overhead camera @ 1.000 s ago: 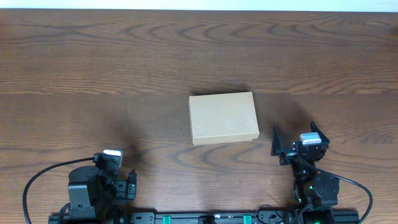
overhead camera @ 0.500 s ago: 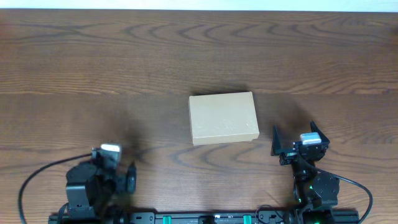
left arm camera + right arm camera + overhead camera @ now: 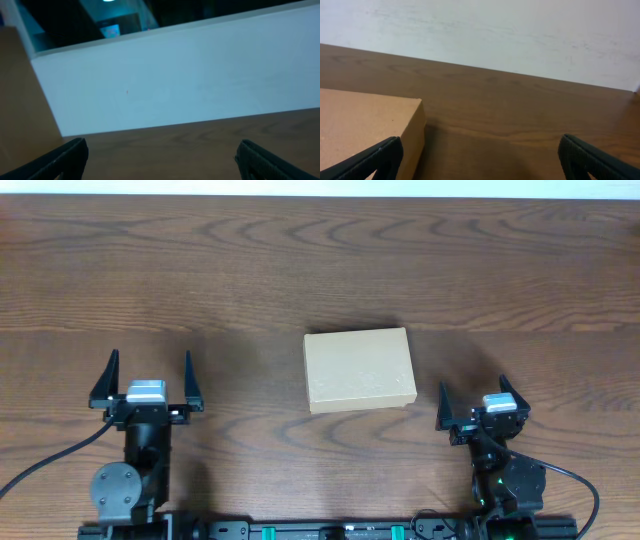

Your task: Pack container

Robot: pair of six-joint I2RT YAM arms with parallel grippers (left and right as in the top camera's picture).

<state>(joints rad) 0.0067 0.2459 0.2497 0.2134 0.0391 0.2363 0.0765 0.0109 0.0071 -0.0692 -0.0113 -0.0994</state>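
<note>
The container is a tan cardboard box with its lid shut, in the middle of the wooden table. Its right corner also shows at the left of the right wrist view. My left gripper is open and empty, well left of the box. In its own wrist view a strip of bare table lies between the fingers, with the white wall above it. My right gripper is open and empty, just right of the box's near right corner; bare table lies between its fingers in the right wrist view.
The wooden table stretches bare to the far edge, where a white wall begins. The two arm bases stand at the near edge.
My left arm has risen from its folded pose at the near edge and swung forward, with its fingers now spread open. The right arm and the box have not moved.
</note>
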